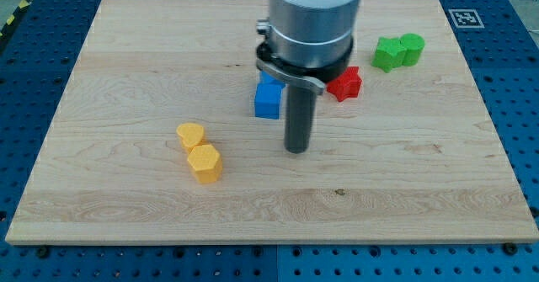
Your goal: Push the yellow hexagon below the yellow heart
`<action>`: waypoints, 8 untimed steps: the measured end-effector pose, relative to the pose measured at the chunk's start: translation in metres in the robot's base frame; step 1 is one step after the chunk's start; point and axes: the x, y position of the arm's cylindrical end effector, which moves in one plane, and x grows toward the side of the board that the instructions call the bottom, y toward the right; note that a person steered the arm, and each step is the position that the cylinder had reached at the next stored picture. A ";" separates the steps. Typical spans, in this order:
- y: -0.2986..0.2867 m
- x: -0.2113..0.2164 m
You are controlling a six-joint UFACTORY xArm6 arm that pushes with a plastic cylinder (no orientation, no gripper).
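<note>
The yellow hexagon [205, 163] lies on the wooden board at the view's lower left of centre. The yellow heart [191, 135] sits just above it and a little to the left, touching or nearly touching it. My tip [296, 151] rests on the board to the right of both yellow blocks, well apart from them, and below the blue block [268, 98].
A red block [344, 83] lies right of the rod, partly behind the arm. Two green blocks [389, 54] [412, 48] sit side by side at the view's upper right. The arm's grey body [312, 21] hides the board's top centre. The board [126, 55] ends on a blue perforated table.
</note>
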 end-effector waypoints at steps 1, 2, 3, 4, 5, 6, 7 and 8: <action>-0.018 -0.007; -0.025 -0.006; -0.064 0.002; -0.065 0.002; -0.065 0.002; -0.065 -0.006; -0.065 -0.024; -0.065 -0.024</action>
